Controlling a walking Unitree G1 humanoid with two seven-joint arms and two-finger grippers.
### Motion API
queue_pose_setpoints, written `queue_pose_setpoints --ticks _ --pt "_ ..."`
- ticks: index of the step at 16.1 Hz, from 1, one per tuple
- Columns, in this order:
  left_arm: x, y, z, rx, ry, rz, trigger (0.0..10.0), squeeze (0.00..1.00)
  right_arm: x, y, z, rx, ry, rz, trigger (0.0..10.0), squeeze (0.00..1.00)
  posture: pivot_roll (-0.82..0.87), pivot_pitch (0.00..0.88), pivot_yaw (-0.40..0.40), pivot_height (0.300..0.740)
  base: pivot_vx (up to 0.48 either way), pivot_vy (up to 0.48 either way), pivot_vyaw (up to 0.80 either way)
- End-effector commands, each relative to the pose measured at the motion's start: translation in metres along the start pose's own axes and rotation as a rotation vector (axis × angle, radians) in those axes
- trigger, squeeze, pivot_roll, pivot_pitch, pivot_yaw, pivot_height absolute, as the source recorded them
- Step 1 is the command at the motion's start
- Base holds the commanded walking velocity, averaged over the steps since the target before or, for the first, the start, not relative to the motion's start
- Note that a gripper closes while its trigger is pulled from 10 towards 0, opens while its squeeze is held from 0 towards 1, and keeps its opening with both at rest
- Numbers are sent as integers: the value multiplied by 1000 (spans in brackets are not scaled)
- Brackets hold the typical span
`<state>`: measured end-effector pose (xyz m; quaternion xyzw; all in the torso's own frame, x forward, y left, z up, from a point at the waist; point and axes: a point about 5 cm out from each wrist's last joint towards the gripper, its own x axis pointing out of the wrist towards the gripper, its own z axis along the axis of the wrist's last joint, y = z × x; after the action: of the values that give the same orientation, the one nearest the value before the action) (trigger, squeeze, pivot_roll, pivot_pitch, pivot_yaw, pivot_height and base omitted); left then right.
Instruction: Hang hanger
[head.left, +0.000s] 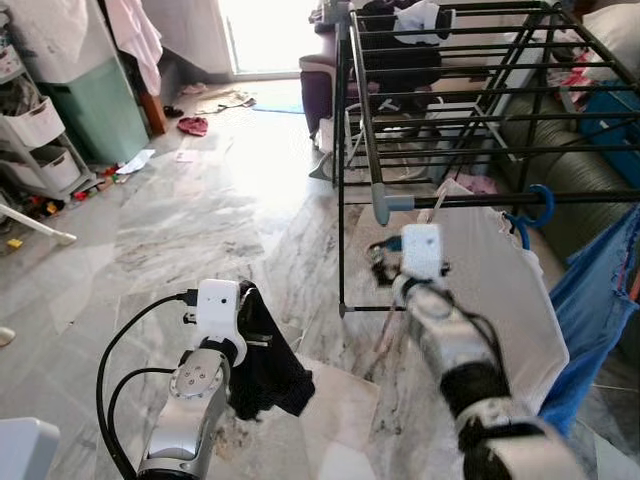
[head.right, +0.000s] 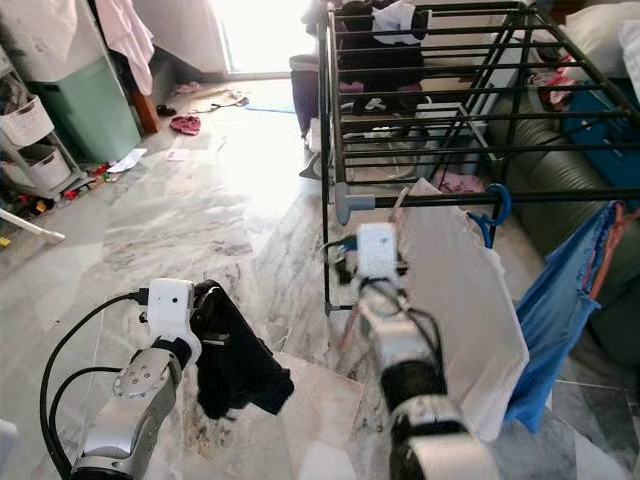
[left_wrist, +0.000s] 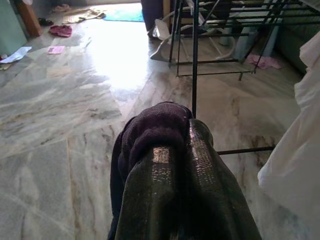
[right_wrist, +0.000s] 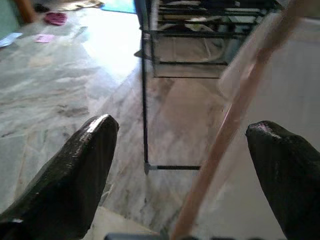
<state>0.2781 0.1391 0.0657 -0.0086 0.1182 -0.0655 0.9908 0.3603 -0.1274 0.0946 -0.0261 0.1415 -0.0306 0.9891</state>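
Black tubular drying rack (head.left: 450, 110) on veined, glossy marble floor (head.left: 180, 230). White smooth garment (head.right: 455, 290) on blue hooked hanger (head.right: 493, 212), hung at rack's near rail. Left gripper (left_wrist: 175, 150) clamped shut on dark, soft knit cloth (head.left: 268, 360). Right gripper (right_wrist: 182, 150) spread wide, holding nothing, blurred pinkish strip (right_wrist: 235, 110) between fingers.

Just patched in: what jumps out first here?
A black drying rack stands ahead on the marble floor, with a white garment on a blue hanger hooked over its near rail. The left tool is shut on a dark cloth; the right tool is open beside the white garment.
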Motion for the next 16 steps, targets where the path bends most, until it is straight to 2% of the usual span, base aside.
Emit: queue_pose_setpoints --ticks 1,2,3,4,5,7,11,12,13,14,16 --pt "1 1 7 8 -25 -9 10000 0 3 -4 0 4 31 -26 0 0 -7 0 50 740 0 0 0" --pt "1 0 6 9 -19 -11 10000 0 4 -7 -1 -6 61 -42 0 0 -7 0 50 740 0 0 0" --pt "1 0 6 8 -17 -12 10000 0 6 -6 -3 10 88 -45 2235 0 -9 0 49 740 0 0 0" --pt "1 0 6 8 -15 -13 10000 0 7 -6 -4 30 104 -54 2588 0 -10 0 49 740 0 0 0" --pt "1 0 6 8 -11 -15 10000 0 8 -7 -2 30 109 -57 2353 0 -11 0 49 740 0 0 0" --pt "2 -1 6 10 -6 -19 10000 0 10 -7 -1 29 118 -63 3961 0 -11 0 47 740 0 0 0" --pt "4 -2 4 17 13 -26 10000 0 12 -10 -2 28 148 -63 4235 0 -11 0 46 740 0 0 0" --pt "3 -2 2 19 30 -30 10000 0 12 -10 -4 49 178 -60 5843 0 -15 0 47 740 0 0 0" --pt "3 -2 0 26 40 -32 10000 0 12 -9 -4 53 182 -58 9255 0 -15 0 47 740 0 0 0" --pt "2 -1 -1 28 49 -30 10000 0 11 -8 -5 60 188 -58 8471 0 -16 0 47 740 0 0 0" --pt "1 -1 -2 27 50 -31 10000 0 9 -7 -12 61 219 -68 10000 0 -14 0 47 740 0 0 0"
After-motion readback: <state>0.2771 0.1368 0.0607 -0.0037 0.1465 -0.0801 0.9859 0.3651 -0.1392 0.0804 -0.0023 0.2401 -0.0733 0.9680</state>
